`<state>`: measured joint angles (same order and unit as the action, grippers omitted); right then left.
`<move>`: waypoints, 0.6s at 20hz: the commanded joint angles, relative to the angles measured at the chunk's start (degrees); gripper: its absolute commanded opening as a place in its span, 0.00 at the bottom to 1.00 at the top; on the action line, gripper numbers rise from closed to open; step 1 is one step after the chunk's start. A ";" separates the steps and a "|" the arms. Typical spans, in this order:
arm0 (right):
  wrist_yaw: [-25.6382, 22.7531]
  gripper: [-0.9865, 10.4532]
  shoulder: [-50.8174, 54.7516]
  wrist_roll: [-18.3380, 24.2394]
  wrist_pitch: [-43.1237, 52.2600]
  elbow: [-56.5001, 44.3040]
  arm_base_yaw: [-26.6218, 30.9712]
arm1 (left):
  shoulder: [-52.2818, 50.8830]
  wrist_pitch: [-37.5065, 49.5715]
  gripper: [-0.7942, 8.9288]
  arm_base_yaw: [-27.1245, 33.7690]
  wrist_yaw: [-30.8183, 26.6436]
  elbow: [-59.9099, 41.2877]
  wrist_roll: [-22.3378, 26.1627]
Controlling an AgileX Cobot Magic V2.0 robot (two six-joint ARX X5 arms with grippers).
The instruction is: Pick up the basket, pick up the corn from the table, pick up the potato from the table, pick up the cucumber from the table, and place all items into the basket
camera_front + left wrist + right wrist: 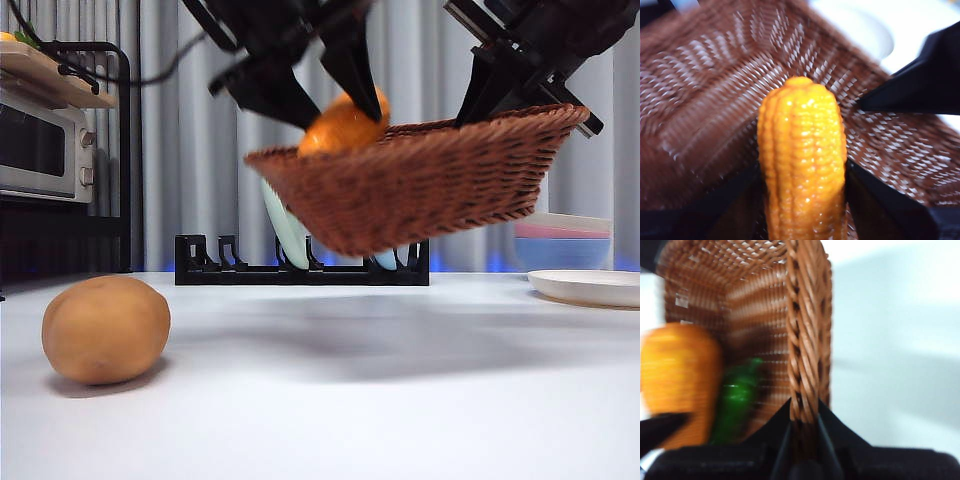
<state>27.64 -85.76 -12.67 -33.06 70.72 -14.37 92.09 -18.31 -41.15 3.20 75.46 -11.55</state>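
The right gripper (802,425) clamps the braided rim of the woven wicker basket (420,180), holding it tilted above the table (350,400). The left gripper (802,200) grips the glossy, kerneled corn (802,165) over the basket, where the slim green cucumber (735,400) lies. The smooth, oval potato (105,330) rests on the table.

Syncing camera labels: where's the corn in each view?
Front: corn at the basket's raised near rim, in the left tool.
Left wrist: corn centre, between the jaws, over the basket.
Right wrist: blurred corn beside something green.
Shared landmark: the basket.
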 commanded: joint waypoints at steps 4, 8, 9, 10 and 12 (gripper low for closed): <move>0.92 0.08 0.02 -0.09 1.03 0.61 -0.44 | 0.87 0.11 0.77 -0.09 0.11 1.62 0.59; 0.92 0.08 0.02 -0.09 1.07 0.61 -0.44 | 0.81 -1.79 0.77 0.57 -0.15 2.51 0.59; 0.92 0.08 0.02 -0.09 1.20 0.61 -0.44 | 0.74 -4.11 0.77 0.81 -0.09 3.85 0.63; 0.92 0.08 0.02 -0.09 1.31 0.61 -0.44 | 0.72 -6.93 0.77 0.81 -0.17 5.51 0.92; 0.90 0.08 0.02 -0.07 1.77 0.61 -0.37 | -0.15 -15.41 0.77 0.81 -0.17 10.25 2.62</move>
<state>27.70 -85.76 -12.45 -32.29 70.72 -14.68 92.49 -33.17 -40.40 3.09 85.47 -10.31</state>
